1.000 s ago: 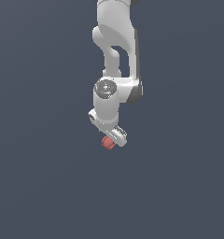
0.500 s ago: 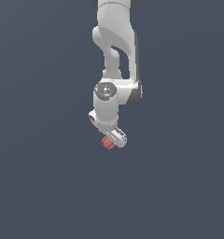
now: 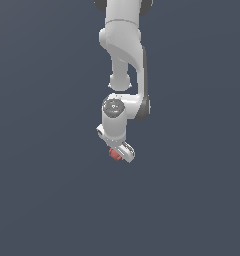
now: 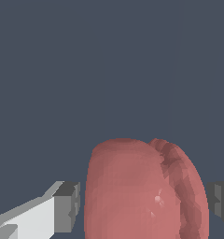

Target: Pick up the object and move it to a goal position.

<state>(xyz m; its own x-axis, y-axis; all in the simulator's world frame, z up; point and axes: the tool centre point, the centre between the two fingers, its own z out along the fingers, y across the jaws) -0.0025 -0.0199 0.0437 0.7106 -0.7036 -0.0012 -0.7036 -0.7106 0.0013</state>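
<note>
The red object (image 4: 144, 191) sits directly between the fingers (image 4: 67, 205) of the gripper (image 3: 120, 151), which stands open around it, its long axis running crosswise to the closing direction.

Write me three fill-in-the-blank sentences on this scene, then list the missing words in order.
1. The colour of the object between the fingers is ____.
2. In the wrist view, the object sits ____ the two fingers.
3. In the exterior view, the gripper at the end of the arm is coloured ____.

Missing words: red; between; white
</note>
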